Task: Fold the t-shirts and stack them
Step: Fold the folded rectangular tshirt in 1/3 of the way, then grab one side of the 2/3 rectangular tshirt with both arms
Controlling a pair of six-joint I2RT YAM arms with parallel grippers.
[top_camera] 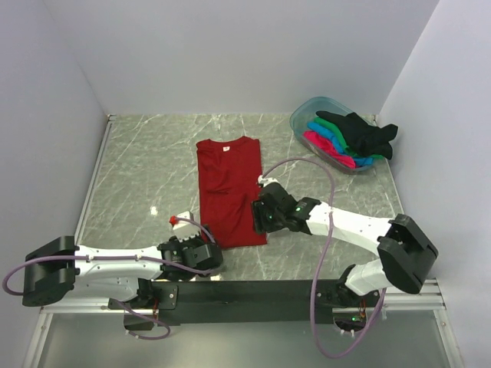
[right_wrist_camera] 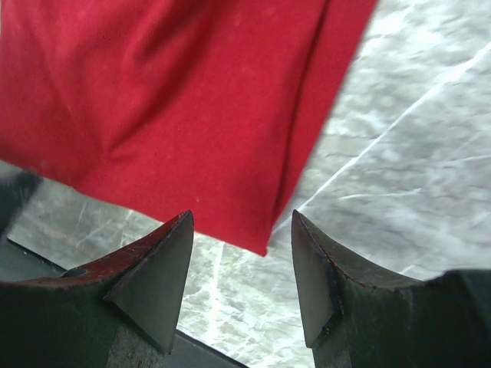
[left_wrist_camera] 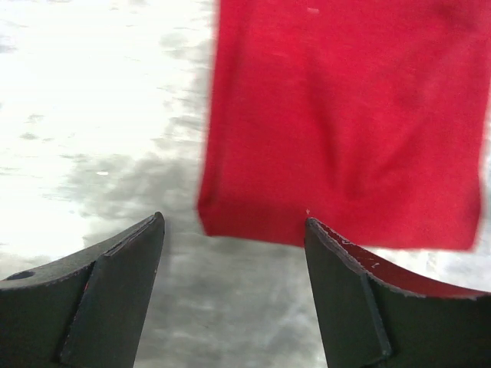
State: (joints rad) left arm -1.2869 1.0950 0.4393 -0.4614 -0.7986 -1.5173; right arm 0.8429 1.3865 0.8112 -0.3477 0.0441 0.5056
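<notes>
Dark red t-shirt [top_camera: 228,190] lies as narrow strip on bench [top_camera: 146,169]; left tool [left_wrist_camera: 234,222] at its 7 o'clock, right tool [right_wrist_camera: 242,218] at 4 o'clock, both wide, empty, likely staged for cross-fold.

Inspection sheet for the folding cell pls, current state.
Surface: grey marbled table, no spills seen.
Job's things: dark red t-shirt flat mid-table as a long rectangle; black t-shirt, green t-shirt, blue t-shirt and pink t-shirt bunched unfolded in clear tub.
Clutter: nothing seen.
Jaws: left jaws open at the red shirt's near left corner; right jaws open at its near right corner; neither grips cloth.
Cables: purple cables loop off both arms.
Surroundings: plain white walls.
</notes>
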